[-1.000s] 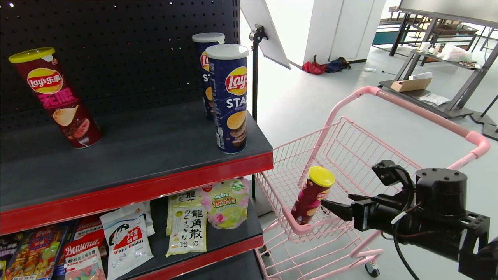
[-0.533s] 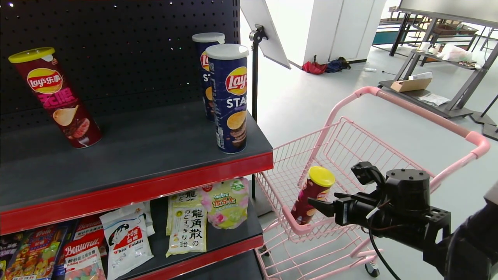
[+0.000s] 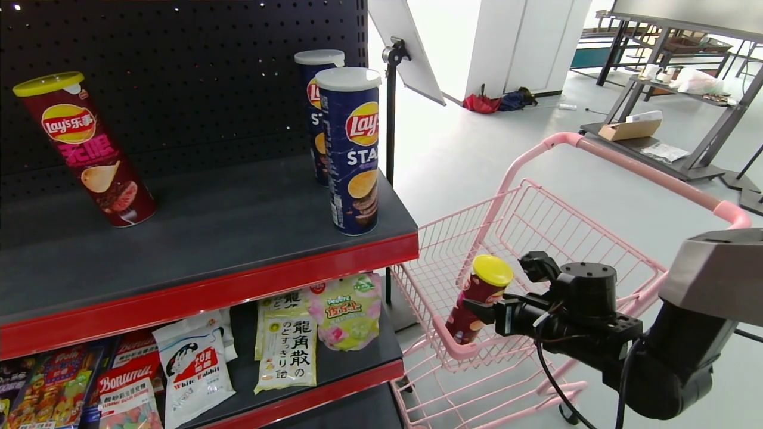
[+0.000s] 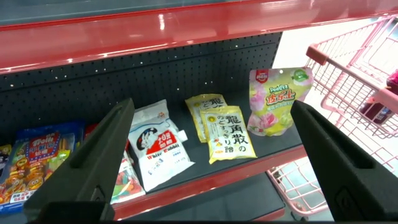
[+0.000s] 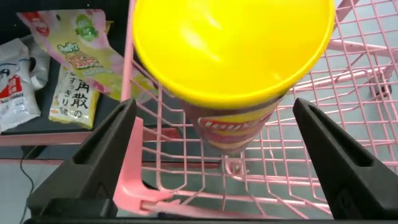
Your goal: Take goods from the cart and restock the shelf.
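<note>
The maroon chip can (image 3: 478,298) with a yellow lid is standing tilted inside the pink cart (image 3: 536,221), leaning into the corner nearest the shelf. The right gripper (image 3: 474,307) is hovering inside the cart at the can's upper part, its fingers spread wide on either side and clear of it. The left gripper (image 4: 211,109), also spread wide and holding nothing, is facing the candy bags (image 4: 231,130) on the lower shelf (image 4: 205,177) beside the cart.

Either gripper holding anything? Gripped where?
Nothing is held. The right gripper is open, straddling the yellow-lidded chip can in the cart, not closed on it. The left gripper is open too.
</note>
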